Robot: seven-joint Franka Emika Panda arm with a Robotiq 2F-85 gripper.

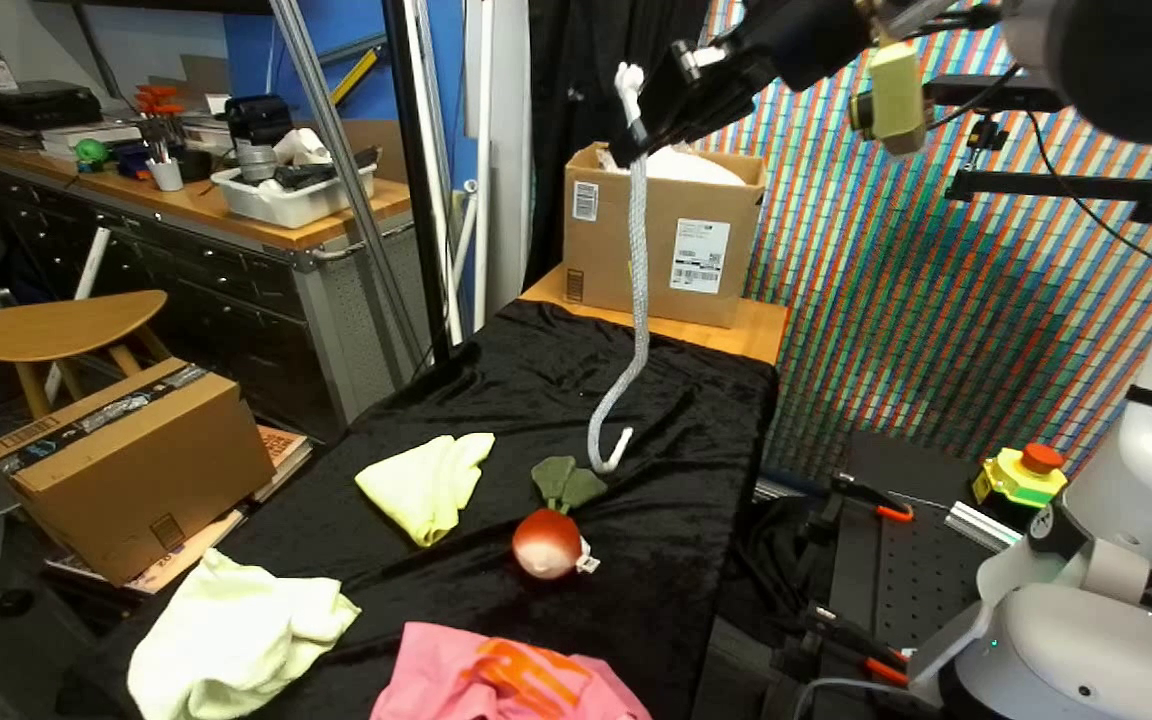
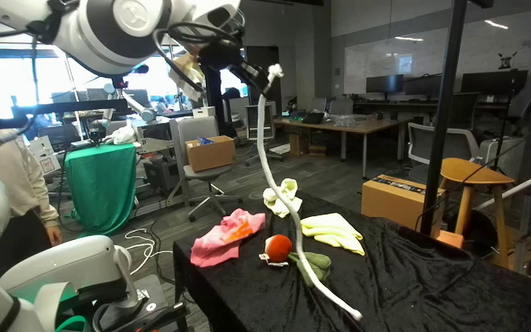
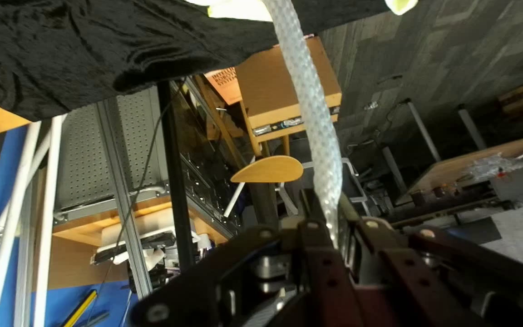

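My gripper (image 1: pixel 639 148) is shut on a pale grey braided rope (image 1: pixel 639 270), near its knotted upper end. That white end sticks up past the fingers in both exterior views. In the wrist view the rope (image 3: pixel 307 86) runs between the gripper's (image 3: pixel 329 204) fingertips. Its long part hangs down and curls at the bottom close to the black table cloth (image 1: pixel 676 560); whether it touches I cannot tell. Beside the lower rope lies a red and white plush vegetable (image 1: pixel 546 545) with green leaves. A yellow cloth (image 1: pixel 426 485) is folded nearby.
A pale cloth (image 1: pixel 236 640) and a pink cloth (image 1: pixel 506 680) lie at the table's end. An open cardboard box (image 1: pixel 661 240) stands at the opposite end. A black post (image 2: pixel 440 129) rises beside the table. A person (image 2: pixel 14 180) stands behind the robot base.
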